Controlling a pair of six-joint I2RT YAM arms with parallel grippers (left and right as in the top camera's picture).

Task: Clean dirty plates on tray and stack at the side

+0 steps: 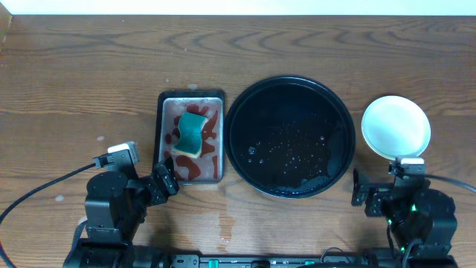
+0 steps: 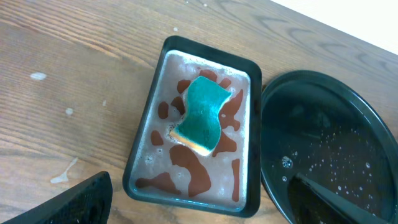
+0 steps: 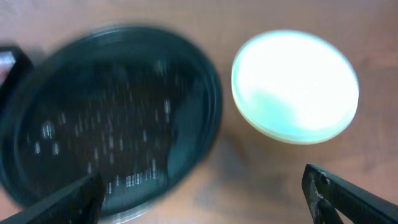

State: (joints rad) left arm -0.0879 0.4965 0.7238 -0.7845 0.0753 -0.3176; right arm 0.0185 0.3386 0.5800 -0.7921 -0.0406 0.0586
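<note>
Tray (image 1: 236, 112): black, glossy, centre of the desk (image 1: 74, 89); holds no plates, only droplets and a wet film, likely from washing. Plates (image 1: 396, 126): one pale stack on bare wood just right of the tray, clear of its rim; top face looks clean; the count cannot be told. Their place off the tray suggests the stacking step is done or nearly so. Pan (image 1: 162, 134): metal, close beside the tray's left rim, red-stained, with the sponge (image 1: 193, 135) lying inside, parked where drips are contained. Left hand (image 1: 165, 181): at the pan's near corner, fingers spread wide, holding nothing. Right hand (image 1: 370, 195): near the tray's lower right edge, below the stack, fingers apart, empty. Open room: broad bare wood behind all items and far left; narrow gaps only between pan, tray and stack.
</note>
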